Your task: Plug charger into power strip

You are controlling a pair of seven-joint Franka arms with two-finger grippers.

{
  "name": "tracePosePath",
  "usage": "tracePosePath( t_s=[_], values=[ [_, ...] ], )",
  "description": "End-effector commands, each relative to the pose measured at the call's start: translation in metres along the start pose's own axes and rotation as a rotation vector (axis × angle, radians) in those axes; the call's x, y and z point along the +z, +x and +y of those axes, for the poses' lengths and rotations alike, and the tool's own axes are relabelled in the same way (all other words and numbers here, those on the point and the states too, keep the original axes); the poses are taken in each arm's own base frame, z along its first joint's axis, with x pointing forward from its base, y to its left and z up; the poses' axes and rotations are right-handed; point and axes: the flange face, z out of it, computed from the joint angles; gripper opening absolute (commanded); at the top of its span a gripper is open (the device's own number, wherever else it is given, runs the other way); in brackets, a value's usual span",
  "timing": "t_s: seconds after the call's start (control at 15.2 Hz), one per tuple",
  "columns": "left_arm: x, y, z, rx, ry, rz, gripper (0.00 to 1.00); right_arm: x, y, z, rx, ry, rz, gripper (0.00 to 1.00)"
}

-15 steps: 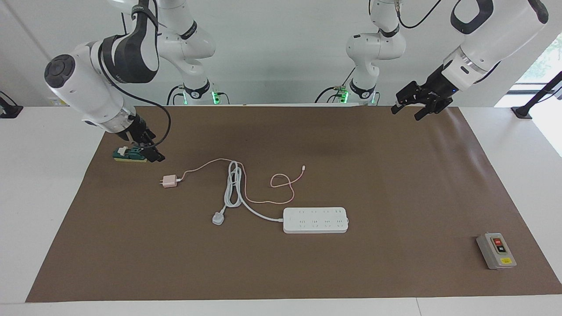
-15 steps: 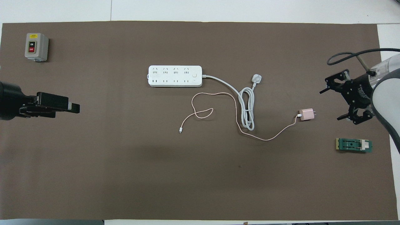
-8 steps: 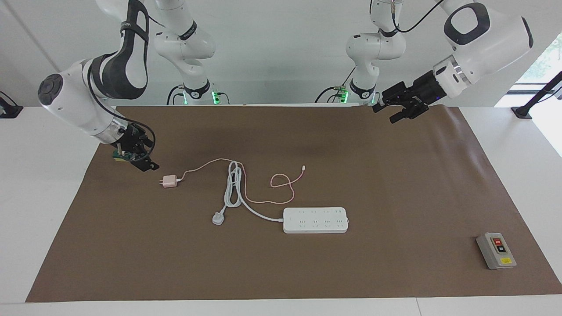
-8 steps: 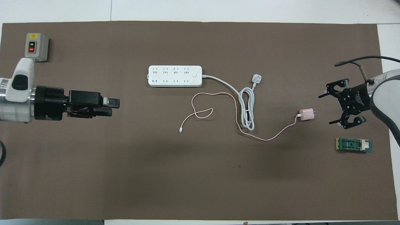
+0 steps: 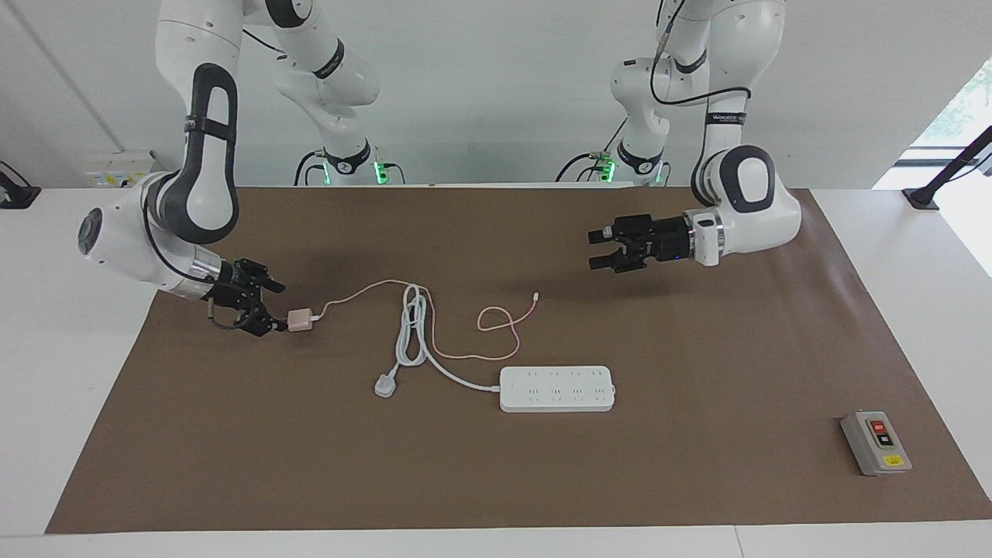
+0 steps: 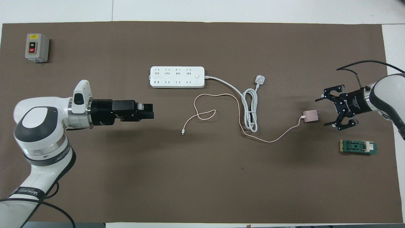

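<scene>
right gripper (image 5: 267, 308) (image 6: 320, 111) sits low over the brown mat at the right arm's end of the table, its black fingers spread wide and pointing at the prong end of the small pale-pink cube charger (image 5: 300, 319) (image 6: 310, 116); the fingertips stand just beside the cube and are not pinching it. the charger lies on the mat, and its thin pink cable (image 5: 496, 318) (image 6: 205, 114) runs off in loops toward the middle of the table, passing around a thick grey-white cord (image 5: 411, 329) (image 6: 250, 109) that ends in a three-pin plug (image 5: 385, 385) (image 6: 260, 79). that cord leads into the long flat white power strip (image 5: 556, 388) (image 6: 177, 76), which lies flat, sockets up, farther from the robots than the cable loops and well apart from the charger.

left gripper (image 5: 593, 249) (image 6: 152, 111) hangs level over bare mat, fingers parted and holding nothing, aimed toward the middle.

a brown paper-like mat (image 5: 697, 349) (image 6: 190, 177) covers most of a white table (image 5: 77, 372) (image 6: 221, 9). a grey box with red and black buttons (image 5: 875, 442) (image 6: 36, 47) sits at the left arm's end, farther from the robots. a small green fixture (image 6: 358, 147) lies near the right gripper in the overhead view. a plain white wall (image 5: 496, 93) rises past the arm bases.
</scene>
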Motion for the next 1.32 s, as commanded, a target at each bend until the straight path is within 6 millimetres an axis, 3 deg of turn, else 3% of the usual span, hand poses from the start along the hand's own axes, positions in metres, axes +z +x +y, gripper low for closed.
tracePosePath(
  t_s=[0.0,0.33,0.53,0.79,1.25],
  values=[
    [0.015,0.009,-0.042,0.016,-0.054,0.01,1.0,0.0,0.01,0.002,-0.048,0.049,-0.048,1.0],
    [0.061,0.003,-0.031,-0.012,-0.162,0.014,1.0,0.014,0.034,0.008,0.043,0.112,-0.131,1.0],
    [0.088,0.006,-0.013,0.019,-0.194,0.017,1.0,0.024,0.041,0.012,0.073,0.108,-0.144,1.0],
    [0.098,0.024,0.007,0.117,-0.208,0.012,1.0,0.027,0.039,0.013,0.107,0.089,-0.161,1.0],
    [0.114,0.036,0.01,0.103,-0.141,0.071,1.0,0.036,0.033,0.016,0.101,0.058,-0.164,1.0]
  ],
)
